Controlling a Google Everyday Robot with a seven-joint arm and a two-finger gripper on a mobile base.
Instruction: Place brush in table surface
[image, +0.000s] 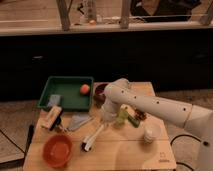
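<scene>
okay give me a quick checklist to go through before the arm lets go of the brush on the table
1. Claw over the table surface, not over the green tray: ok.
2. Brush close to the wood: ok; its dark bristle end looks down on the planks, the white handle slanting up to the claw.
3. Grip on the handle: cannot tell whether the claw clamps it.
4. Landing spot free: ok; bare planks around the bristle end, orange bowl to one side, apart.
5. Nearby clutter: not ok; green items and a small white cup sit close beside the arm.
</scene>
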